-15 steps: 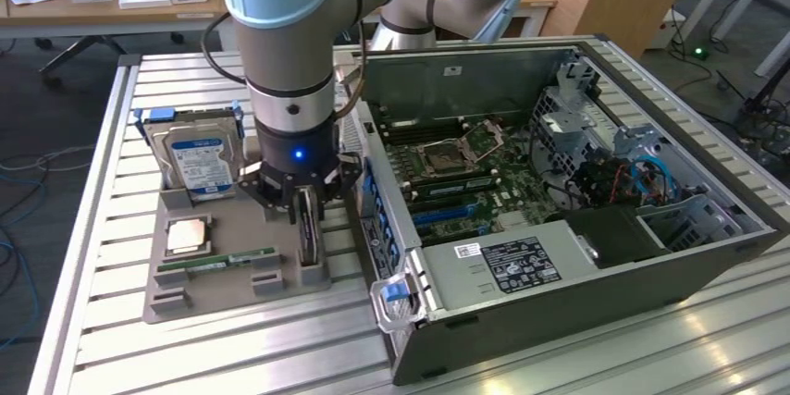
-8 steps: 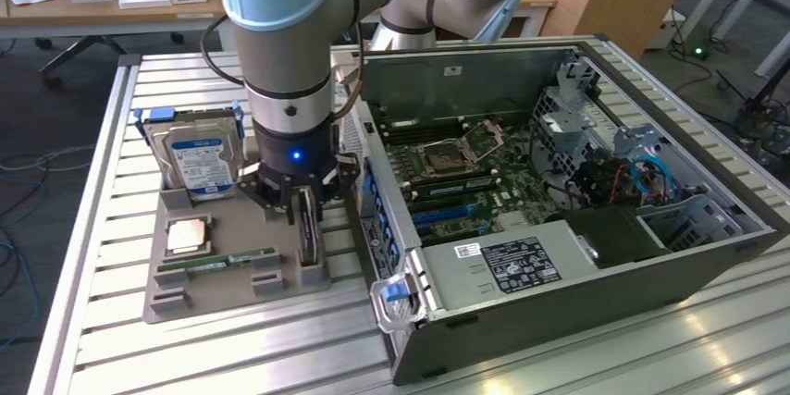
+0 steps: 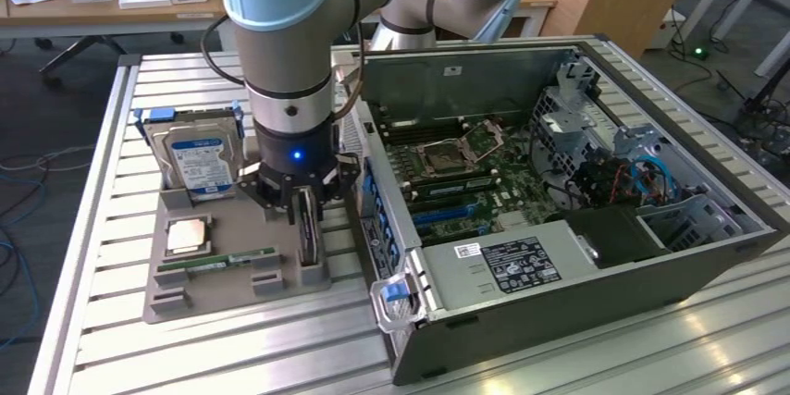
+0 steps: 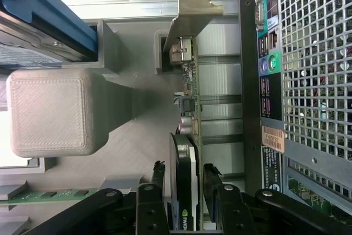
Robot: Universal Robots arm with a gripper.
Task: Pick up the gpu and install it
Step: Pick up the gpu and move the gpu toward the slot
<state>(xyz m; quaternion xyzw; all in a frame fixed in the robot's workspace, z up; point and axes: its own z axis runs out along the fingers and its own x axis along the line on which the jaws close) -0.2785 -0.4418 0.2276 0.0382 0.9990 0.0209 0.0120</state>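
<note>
Gpu (image 4: 184, 191) stands on edge in gray holder (image 3: 222, 289) slot beside pc case (image 3: 556, 256), directly under your tool (image 4: 184, 171). Tool released, straddling card faces, long axis crosswise to closing direction.

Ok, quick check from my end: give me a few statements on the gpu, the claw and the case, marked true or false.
1. The gpu stands on edge in the grey holder. True.
2. The claw is inside the computer case. False: it is down at the gpu, over the holder, outside the case.
3. The hard drive lies flat inside the case. False: it stands upright in the holder.
4. The case's side is open, with the motherboard exposed. True.
</note>
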